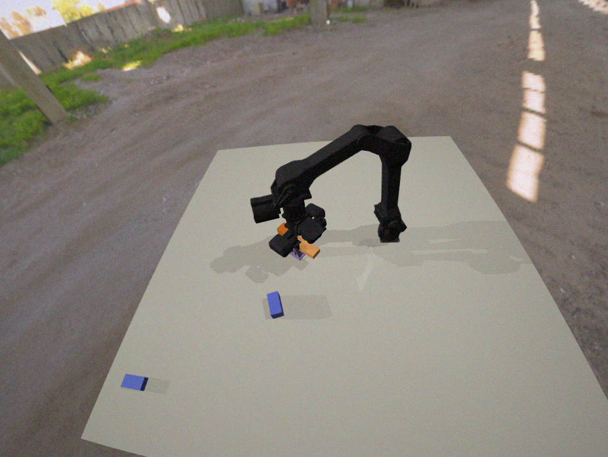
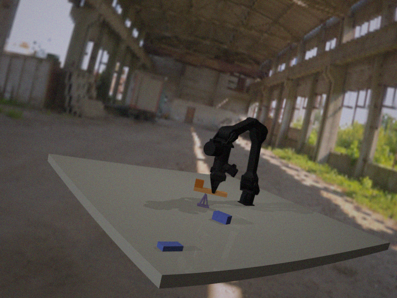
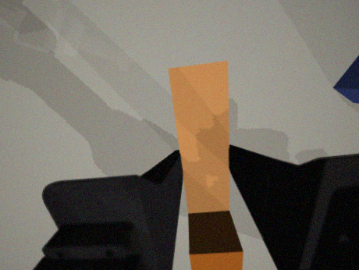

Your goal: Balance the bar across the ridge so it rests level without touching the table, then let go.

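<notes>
An orange bar [image 1: 310, 249] [image 2: 221, 193] [image 3: 203, 94] carries a raised orange block [image 1: 281, 229] [image 2: 199, 183] [image 3: 216, 261] at one end. My gripper [image 1: 298, 239] [image 2: 214, 191] [image 3: 203, 153] is shut on the bar, pointing down, with a finger on each side of it. The raised block is on the far side of the fingers from the bar's free end. The small purple ridge [image 1: 298, 256] [image 2: 203, 206] stands on the table under the bar. In the exterior view its top is at or just below the bar's underside; contact cannot be told. The bar is clear of the table.
One blue block [image 1: 275, 305] [image 2: 221, 217] [image 3: 351, 83] lies on the table [image 1: 393, 353] [image 2: 272, 238] near the ridge. Another blue block [image 1: 133, 382] [image 2: 169, 246] lies farther off, near a table edge. The arm's base stands on the other side of the ridge.
</notes>
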You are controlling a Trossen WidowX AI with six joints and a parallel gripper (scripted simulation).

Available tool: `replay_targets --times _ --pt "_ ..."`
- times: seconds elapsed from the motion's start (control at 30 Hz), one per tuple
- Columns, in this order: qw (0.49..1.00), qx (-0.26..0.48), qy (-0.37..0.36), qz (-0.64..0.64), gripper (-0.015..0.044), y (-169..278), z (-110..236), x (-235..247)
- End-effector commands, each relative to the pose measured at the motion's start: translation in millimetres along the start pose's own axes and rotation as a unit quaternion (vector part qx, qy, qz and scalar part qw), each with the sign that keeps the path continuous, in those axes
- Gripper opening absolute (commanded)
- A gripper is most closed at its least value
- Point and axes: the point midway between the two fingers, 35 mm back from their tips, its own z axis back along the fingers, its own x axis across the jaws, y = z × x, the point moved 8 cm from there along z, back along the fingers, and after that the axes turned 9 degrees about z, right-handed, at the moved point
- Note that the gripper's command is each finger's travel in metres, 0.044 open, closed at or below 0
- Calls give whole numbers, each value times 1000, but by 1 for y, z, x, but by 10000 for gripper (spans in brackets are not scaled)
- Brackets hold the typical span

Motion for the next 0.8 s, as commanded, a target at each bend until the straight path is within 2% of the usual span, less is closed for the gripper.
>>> replay_targets --times 0.0,0.77 --pt "1000 -2 0 2 0 0 -2 0" --pt "1000 -2 0 2 0 -1 0 0"
